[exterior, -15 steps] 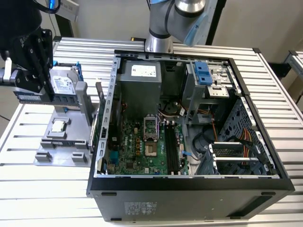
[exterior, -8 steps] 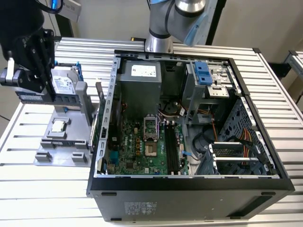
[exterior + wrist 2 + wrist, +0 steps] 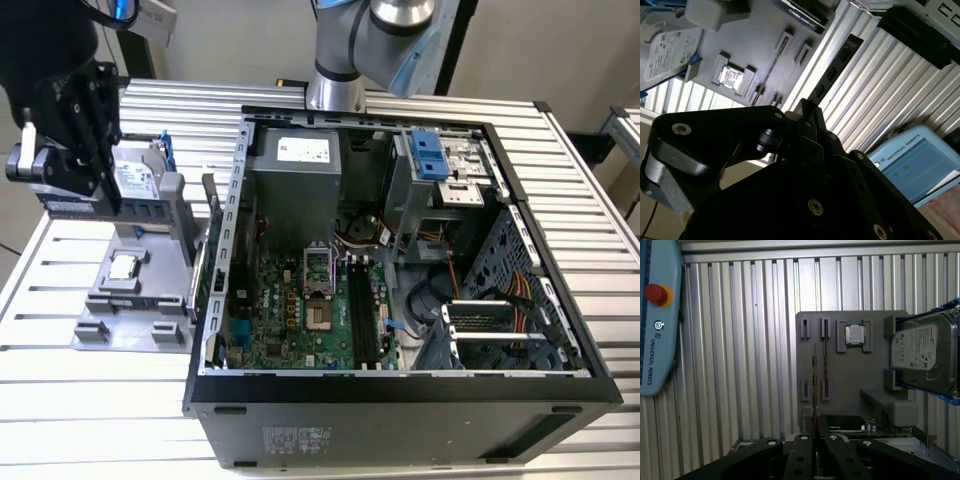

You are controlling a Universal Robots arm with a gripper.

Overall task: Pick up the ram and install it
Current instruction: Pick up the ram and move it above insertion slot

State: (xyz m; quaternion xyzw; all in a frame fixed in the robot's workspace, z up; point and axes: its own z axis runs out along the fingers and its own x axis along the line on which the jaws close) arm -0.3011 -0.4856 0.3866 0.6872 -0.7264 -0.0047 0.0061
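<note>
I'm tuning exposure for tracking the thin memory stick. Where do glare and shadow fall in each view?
Exterior view: even light on the ribbed aluminium table, shade inside the open black computer case. Second wrist view: the table's slats glare white, and the black gripper is a dark silhouette. First wrist view: even light; the thin ram stick stands edge-on against the grey plastic holder.

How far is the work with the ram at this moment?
Done: the gripper looks shut on the ram, which sticks out from its tips. In hand: it hangs over the grey holder, beside the open case. Left: the long black slots on the motherboard look empty, so the ram is not yet installed.
</note>
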